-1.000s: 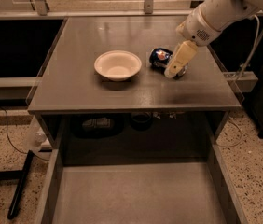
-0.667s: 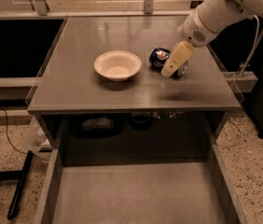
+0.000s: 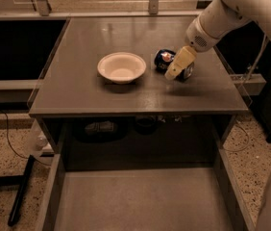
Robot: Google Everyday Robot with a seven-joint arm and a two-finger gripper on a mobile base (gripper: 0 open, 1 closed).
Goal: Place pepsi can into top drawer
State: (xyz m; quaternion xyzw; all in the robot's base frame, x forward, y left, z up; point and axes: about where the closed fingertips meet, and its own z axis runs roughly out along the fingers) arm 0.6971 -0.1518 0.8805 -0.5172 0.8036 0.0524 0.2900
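Well left of the gripper (image 3: 176, 69), on the grey tabletop (image 3: 78, 88): white bowl (image 3: 121, 67). Lower and nearer than the gripper: top drawer (image 3: 140, 201), pulled open. Just below the gripper, partly behind it: pepsi can (image 3: 164, 58), lying on its side on the tabletop. Cannot tell whether grasped or released. Up and right: white arm (image 3: 231, 8).

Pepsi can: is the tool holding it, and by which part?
Cannot be told. The tool is over the right part of the pepsi can, which lies on the tabletop.
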